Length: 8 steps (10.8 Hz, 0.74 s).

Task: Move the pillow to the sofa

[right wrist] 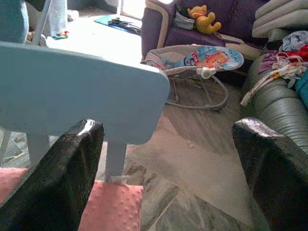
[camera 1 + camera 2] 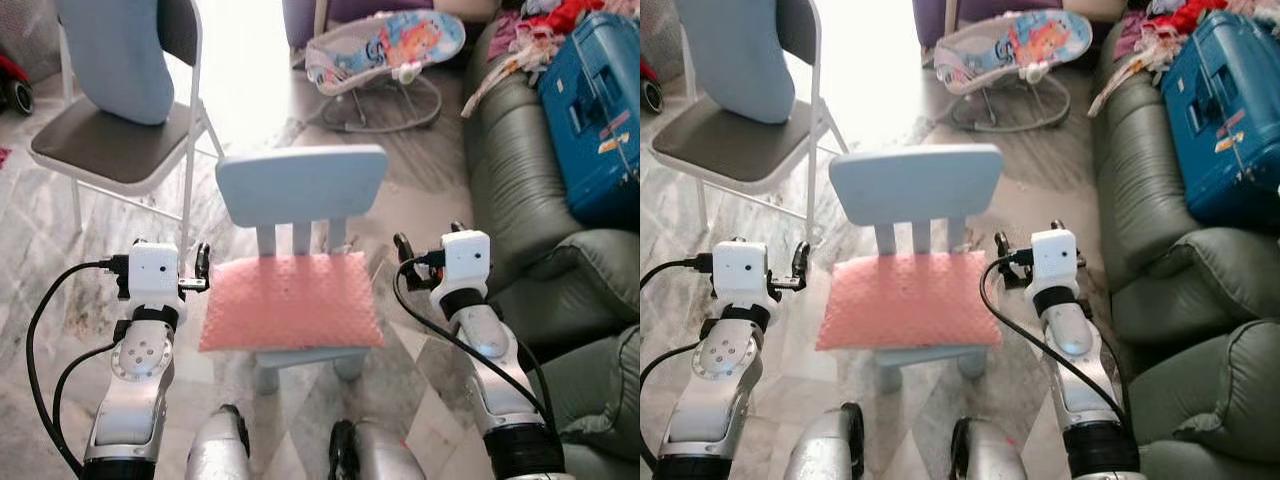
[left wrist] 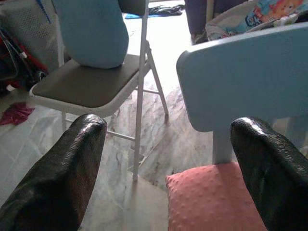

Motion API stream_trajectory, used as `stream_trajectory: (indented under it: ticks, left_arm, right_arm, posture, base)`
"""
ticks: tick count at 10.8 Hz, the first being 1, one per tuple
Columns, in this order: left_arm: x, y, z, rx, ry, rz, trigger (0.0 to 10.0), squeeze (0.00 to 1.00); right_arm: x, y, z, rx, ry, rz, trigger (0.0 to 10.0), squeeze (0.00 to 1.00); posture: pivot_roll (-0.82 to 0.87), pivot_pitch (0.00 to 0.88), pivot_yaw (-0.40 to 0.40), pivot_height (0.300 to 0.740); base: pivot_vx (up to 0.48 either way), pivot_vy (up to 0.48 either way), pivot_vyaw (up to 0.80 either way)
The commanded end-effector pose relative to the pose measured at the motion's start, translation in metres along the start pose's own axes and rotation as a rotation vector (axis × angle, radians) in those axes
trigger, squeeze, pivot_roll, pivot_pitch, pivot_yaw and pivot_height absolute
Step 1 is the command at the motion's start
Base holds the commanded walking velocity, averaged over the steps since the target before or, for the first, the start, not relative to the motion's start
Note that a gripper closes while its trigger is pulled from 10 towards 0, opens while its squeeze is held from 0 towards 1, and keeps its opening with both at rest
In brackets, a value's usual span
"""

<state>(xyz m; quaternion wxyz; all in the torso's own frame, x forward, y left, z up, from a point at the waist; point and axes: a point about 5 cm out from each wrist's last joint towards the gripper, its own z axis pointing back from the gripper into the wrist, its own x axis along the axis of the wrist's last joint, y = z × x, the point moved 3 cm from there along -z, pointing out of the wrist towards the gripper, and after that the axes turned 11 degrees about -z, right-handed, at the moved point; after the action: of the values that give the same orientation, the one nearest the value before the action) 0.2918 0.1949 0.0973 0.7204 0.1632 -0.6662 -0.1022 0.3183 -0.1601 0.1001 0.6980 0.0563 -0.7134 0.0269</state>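
Note:
A pink dotted pillow [image 2: 290,300] lies flat on the seat of a small light-blue child's chair [image 2: 302,185] right in front of me. My left gripper [image 2: 203,265] hovers just off the pillow's left edge, open, with nothing between its fingers [image 3: 72,168]. On the other side, my right gripper [image 2: 403,250] is open and stands beside the pillow's right edge; its fingers [image 1: 57,178] frame the chair back and a corner of the pillow [image 1: 110,207]. The dark green sofa [image 2: 520,180] runs along the right.
A blue suitcase [image 2: 595,110] and heaped clothes [image 2: 540,30] occupy the sofa's far part. A folding chair [image 2: 110,150] with a light-blue cushion [image 2: 115,55] stands at the back left. A baby bouncer [image 2: 385,55] sits on the marble floor [image 2: 60,260] behind.

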Motion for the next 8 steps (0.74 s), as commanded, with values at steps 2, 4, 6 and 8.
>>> stream_trajectory:
  ticks: [2, 4, 6, 8]
  left_arm:
    - [0.0004, -0.0015, 0.0014, -0.002, 0.007, -0.003, 10.0, 0.0]
    - [0.0004, -0.0019, 0.0011, -0.002, 0.009, 0.001, 10.0, 0.0]
    - [0.001, -0.0008, 0.0011, 0.007, 0.008, -0.005, 10.0, 0.0]
    - [0.0024, 0.0031, 0.0007, 0.035, 0.003, -0.022, 10.0, 0.0]
  right_arm:
    - [-0.0011, -0.0023, 0.0043, -0.004, 0.009, -0.003, 10.0, 0.0]
    - [-0.0007, -0.0015, 0.0045, 0.001, 0.009, -0.006, 10.0, 0.0]
    - [-0.0017, -0.0005, 0.004, 0.004, 0.015, -0.003, 10.0, 0.0]
    - [-0.0017, 0.0006, 0.0035, 0.004, 0.015, -0.005, 10.0, 0.0]
  posture:
    - [0.0, 0.231, -0.084, 0.627]
    - [0.0, 0.235, -0.086, 0.593]
    - [0.0, 0.239, -0.086, 0.593]
    - [0.01, 0.239, -0.084, 0.593]
  base:
    - [0.0, 0.0, 0.0]
    - [0.0, 0.0, 0.0]
    - [0.0, 0.0, 0.0]
    - [0.0, 0.0, 0.0]
